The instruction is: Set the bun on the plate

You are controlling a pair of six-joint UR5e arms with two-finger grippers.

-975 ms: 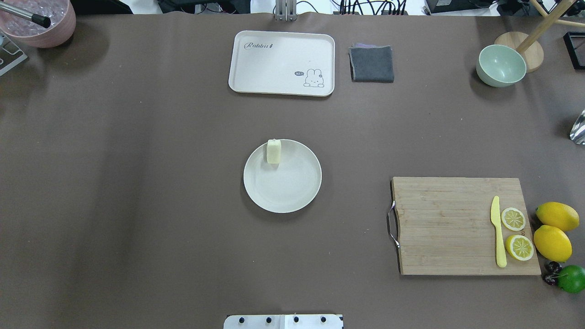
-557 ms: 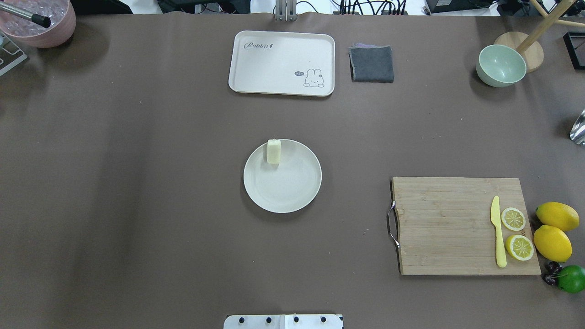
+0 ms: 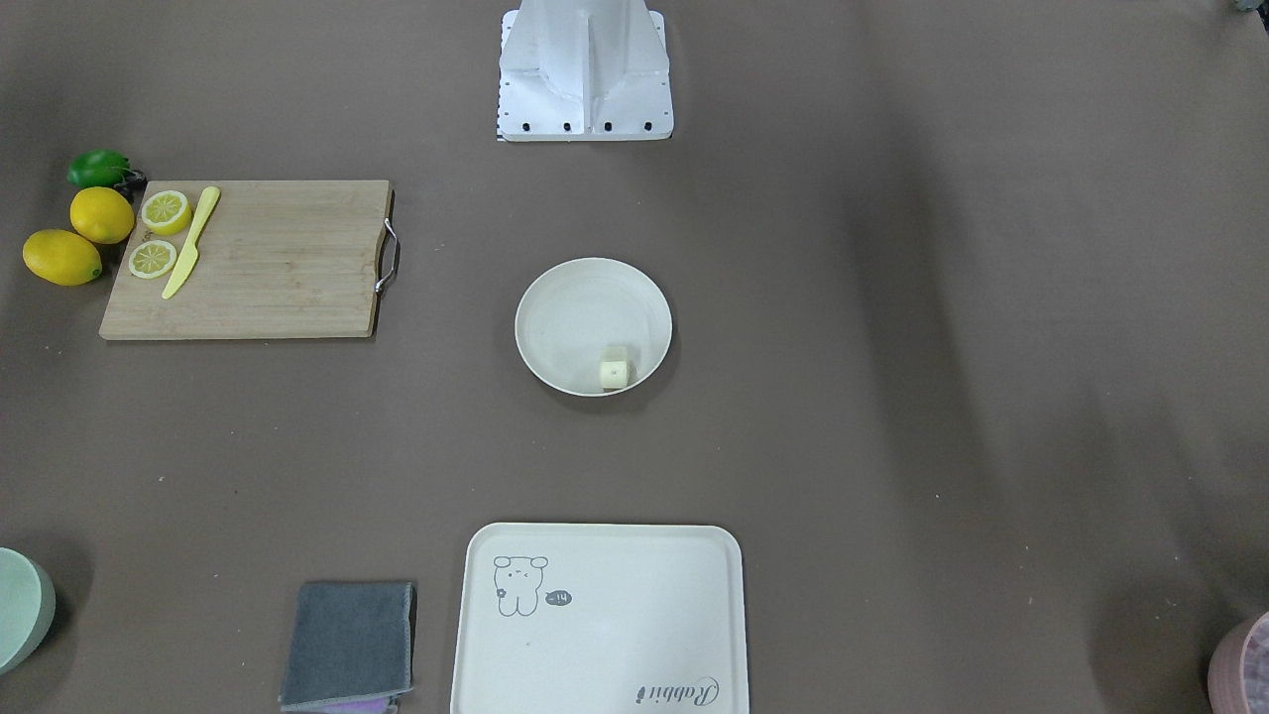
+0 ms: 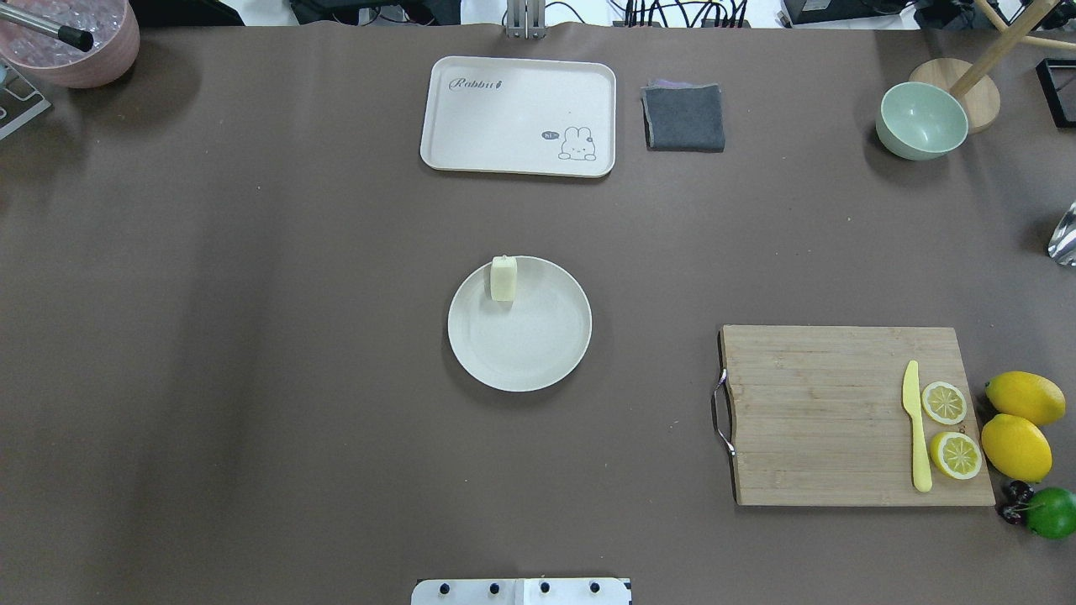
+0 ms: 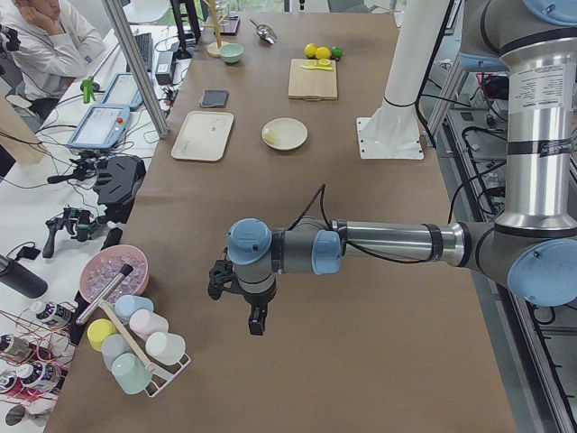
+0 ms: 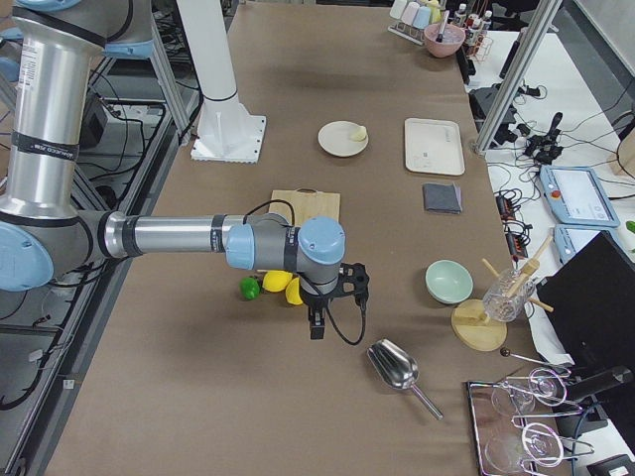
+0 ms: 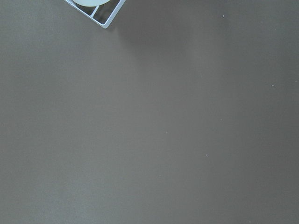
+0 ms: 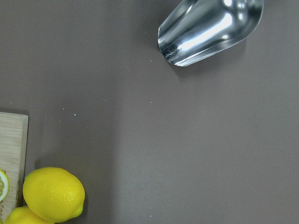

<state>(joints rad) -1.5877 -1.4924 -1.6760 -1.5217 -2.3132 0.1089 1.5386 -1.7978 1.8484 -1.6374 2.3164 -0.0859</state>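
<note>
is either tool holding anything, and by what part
Nothing seems held: the bun lies on the plate, far from the left tool and the right tool.

There are one bun (image 4: 503, 279), one plate (image 4: 525, 353), one tray (image 4: 504, 118), one grey cloth (image 4: 683, 118), one cutting board (image 4: 815, 412), one knife (image 4: 916, 428), two lemon halves (image 4: 944, 402) and two whole lemons (image 4: 1025, 397).

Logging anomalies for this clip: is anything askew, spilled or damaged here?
Nothing spilled or damaged. The bun sits off-centre on the plate, by the rim nearest the tray, but inside it.
</note>
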